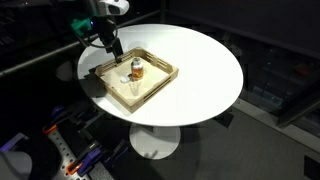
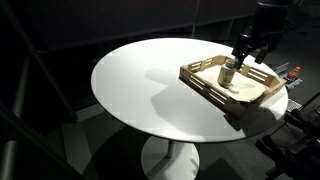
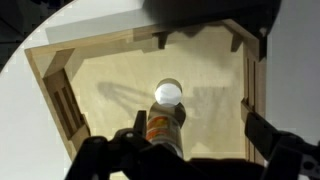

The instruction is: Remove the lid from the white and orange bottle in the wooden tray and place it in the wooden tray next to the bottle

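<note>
The wooden tray (image 1: 160,72) (image 2: 205,77) (image 3: 60,90) sits on a round white table. The white and orange bottle (image 1: 136,70) (image 2: 228,74) (image 3: 164,128) stands upright in it, with the white lid (image 3: 168,95) beside it. My gripper (image 1: 112,45) (image 2: 245,50) (image 3: 193,112) is open and hovers above the tray. In the wrist view the bottle sits between the fingers, close to the left one, and the right finger is over the tray's right rim. The fingers do not touch the bottle.
The round white table (image 1: 200,60) (image 2: 140,80) stands on one pedestal, with the tray near its edge. The tray has raised slotted walls (image 3: 66,105). Dark surroundings, and cables and gear on the floor (image 1: 60,150).
</note>
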`<control>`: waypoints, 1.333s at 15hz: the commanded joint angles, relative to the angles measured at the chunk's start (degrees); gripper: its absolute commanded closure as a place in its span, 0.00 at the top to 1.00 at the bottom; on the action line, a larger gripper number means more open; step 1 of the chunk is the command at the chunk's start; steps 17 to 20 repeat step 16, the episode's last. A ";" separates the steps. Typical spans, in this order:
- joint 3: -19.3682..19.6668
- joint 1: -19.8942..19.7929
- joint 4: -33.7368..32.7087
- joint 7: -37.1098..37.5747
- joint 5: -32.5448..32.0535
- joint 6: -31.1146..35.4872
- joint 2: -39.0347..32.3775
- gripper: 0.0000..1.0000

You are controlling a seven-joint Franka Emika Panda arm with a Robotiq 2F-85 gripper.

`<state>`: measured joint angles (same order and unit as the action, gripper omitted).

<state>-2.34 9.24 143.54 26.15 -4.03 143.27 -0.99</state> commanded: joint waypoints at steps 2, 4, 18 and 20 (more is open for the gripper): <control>-0.78 -2.79 -3.41 -0.30 -1.97 -13.15 6.25 1.00; -0.90 -3.51 -4.92 -1.59 -0.82 -17.75 8.29 1.00; -1.87 -5.19 -6.83 -2.01 -0.73 -22.94 11.04 1.00; -1.87 -5.19 -6.83 -2.01 -0.73 -22.94 11.04 1.00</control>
